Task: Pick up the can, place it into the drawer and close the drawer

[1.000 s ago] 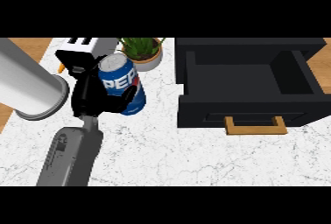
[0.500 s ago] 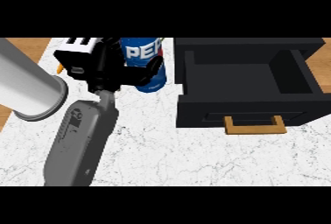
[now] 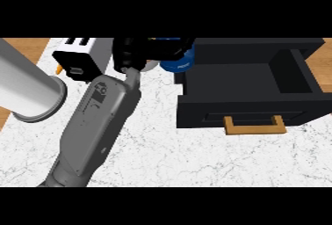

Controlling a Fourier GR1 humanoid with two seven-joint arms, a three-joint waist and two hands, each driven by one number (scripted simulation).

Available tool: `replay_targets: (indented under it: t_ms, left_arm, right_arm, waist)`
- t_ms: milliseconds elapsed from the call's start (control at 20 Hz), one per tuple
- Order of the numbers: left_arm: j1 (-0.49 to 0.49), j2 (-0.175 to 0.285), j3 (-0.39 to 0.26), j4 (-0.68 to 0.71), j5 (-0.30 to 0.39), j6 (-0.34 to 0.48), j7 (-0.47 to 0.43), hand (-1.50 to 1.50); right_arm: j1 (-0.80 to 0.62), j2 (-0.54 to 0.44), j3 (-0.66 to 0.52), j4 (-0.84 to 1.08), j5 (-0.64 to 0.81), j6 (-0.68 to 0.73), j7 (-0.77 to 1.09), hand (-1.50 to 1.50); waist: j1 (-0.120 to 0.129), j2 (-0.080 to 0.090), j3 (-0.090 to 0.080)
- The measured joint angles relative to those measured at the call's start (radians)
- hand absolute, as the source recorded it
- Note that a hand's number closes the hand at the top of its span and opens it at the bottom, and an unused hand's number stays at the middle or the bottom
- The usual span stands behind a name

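Over counter (image 3: 194,158), can (image 3: 179,63) within left hand (image 3: 134,52)

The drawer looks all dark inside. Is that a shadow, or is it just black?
Head view: the drawer is black on its front and walls too, so the dark is its own colour, not a shadow. Head view again: the light is flat, with no glare on the white counter and no clear shadow beside the left forearm.

Left hand (image 3: 137,50) curled round can (image 3: 179,62), far side, at open drawer's (image 3: 246,110) left wall. Toaster (image 3: 79,57) further left.
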Motion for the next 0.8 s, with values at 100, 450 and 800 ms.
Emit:
replay_targets:
  t_ms: [100,450,800]
  left_arm:
    - [-0.06,0.0,0.014,0.059,0.004,0.007,-0.01,1.5]
    - [-0.219,0.0,-0.051,0.222,0.093,0.089,-0.053,1.5]
    - [-0.345,0.0,-0.101,0.387,0.204,0.126,-0.117,1.5]
  right_arm:
    - [-0.007,0.003,0.01,0.005,0.014,-0.004,-0.004,-1.5]
    - [-0.029,0.007,0.04,-0.02,0.031,-0.031,0.025,-1.5]
    - [-0.042,-0.003,0.044,0.0,0.042,-0.037,0.011,-1.5]
  waist:
    - [-0.001,0.001,0.0]
    - [-0.012,0.003,0.0]
    - [-0.022,0.005,0.001]
